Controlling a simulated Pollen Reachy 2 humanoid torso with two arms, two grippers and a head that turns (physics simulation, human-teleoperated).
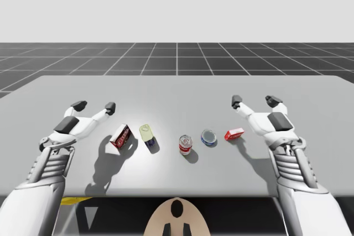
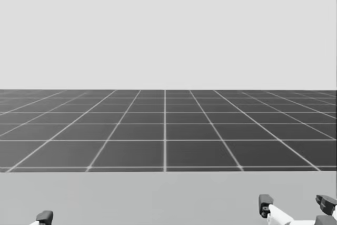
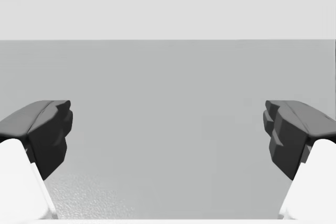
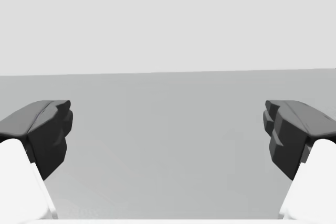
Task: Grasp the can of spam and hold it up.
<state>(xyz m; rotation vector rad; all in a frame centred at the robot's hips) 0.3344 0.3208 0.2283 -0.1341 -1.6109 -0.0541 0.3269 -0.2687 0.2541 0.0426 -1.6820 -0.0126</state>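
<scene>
Both arms reach over the desk (image 1: 177, 89), one at each side. My left gripper (image 1: 94, 105) is spread wide at the left, with bare desk ahead of it in its wrist view. It sits just left and far of the red-and-white box (image 1: 120, 135). My right gripper (image 1: 254, 101) is spread just as wide at the right, a little far of the small red box (image 1: 234, 133).

The blue oblong can (image 1: 147, 135) stands left of the middle, just right of the red-and-white box and apart from both grippers. Further right come a red round can (image 1: 186, 143), a flat blue round can (image 1: 208, 137) and then the small red box.
</scene>
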